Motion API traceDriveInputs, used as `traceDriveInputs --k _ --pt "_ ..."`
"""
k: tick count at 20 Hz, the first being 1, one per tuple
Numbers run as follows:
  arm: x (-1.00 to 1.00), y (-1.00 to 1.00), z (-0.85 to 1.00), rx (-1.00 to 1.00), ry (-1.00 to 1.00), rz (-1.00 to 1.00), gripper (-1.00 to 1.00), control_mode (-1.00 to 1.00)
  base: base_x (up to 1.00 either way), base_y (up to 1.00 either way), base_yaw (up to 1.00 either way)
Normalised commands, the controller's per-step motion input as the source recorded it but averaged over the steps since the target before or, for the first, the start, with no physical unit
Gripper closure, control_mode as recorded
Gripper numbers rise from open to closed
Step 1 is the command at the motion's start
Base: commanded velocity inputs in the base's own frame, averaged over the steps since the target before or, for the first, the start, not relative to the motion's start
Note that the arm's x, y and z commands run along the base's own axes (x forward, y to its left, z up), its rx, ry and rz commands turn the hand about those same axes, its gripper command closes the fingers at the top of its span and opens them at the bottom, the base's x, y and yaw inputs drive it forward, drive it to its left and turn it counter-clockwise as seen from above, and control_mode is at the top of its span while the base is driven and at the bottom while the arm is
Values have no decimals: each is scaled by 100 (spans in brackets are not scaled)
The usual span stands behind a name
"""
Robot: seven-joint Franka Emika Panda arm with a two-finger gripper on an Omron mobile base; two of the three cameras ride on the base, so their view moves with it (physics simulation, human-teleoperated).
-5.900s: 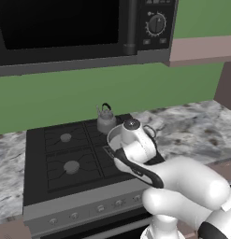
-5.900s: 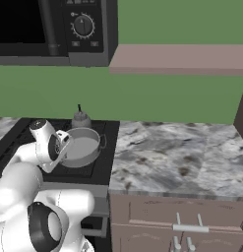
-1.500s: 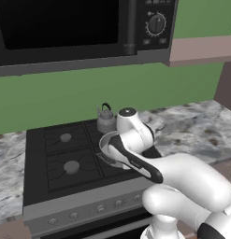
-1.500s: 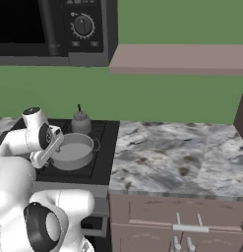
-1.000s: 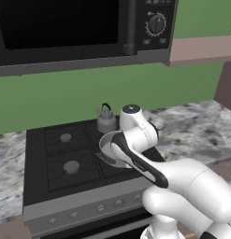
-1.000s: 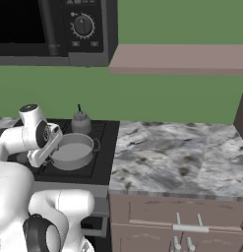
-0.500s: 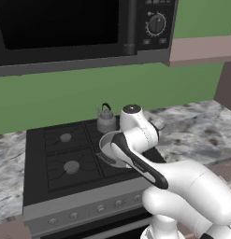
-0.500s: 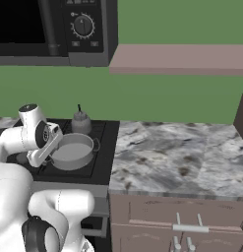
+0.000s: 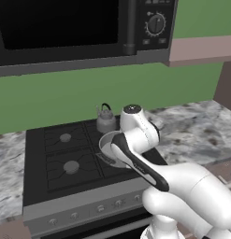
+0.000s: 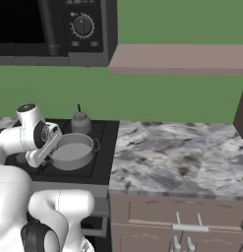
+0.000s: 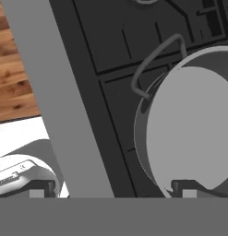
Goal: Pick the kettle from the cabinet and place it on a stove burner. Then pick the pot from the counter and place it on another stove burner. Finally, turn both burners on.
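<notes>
On the left stretch of the marbled bench (image 10: 177, 157) sits the black cooktop (image 9: 61, 161), its two left burners (image 9: 65, 138) bare under their grates and a row of grey knobs (image 9: 101, 208) along its front edge. At the cooktop's back right corner stands the small grey kettle (image 9: 106, 122), upright on the rear right burner, spout and black arched handle showing above its round body; in the right base view the kettle (image 10: 80, 123) is just behind the pot. The wide grey pot (image 10: 72, 150) rests on the front right burner, near the cooktop's right edge, open and level, one thin wire side handle (image 11: 158, 60) curving out over the grate in the hand view. The hand (image 11: 111, 186) hangs just over the pot's near rim with its two dark fingertips (image 11: 189, 186) spread as wide as they go, one over the pot's inside and the other off over the cooktop's front edge, gripping nothing; the pot (image 11: 189, 124) lies free beneath it. The white arm's wrist (image 9: 135, 126) covers the right part of the pot in the left base view. Above, the black microwave (image 9: 84, 28) with its dial hangs over the cooktop, and to its right the mauve-brown cabinet shelf (image 10: 179, 59) runs along the green wall above the bench's right part.
</notes>
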Motion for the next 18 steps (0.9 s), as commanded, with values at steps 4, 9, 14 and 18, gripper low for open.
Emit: traceDriveInputs --k 4,9,14,18 --pt "0 0 0 0 0 0 -100 100 -27 3 -3" --pt "0 0 0 0 0 0 -100 100 -33 6 -2" --pt "0 0 0 0 0 0 -100 100 -25 30 0" --pt "0 0 0 0 0 0 -100 100 -23 46 0"
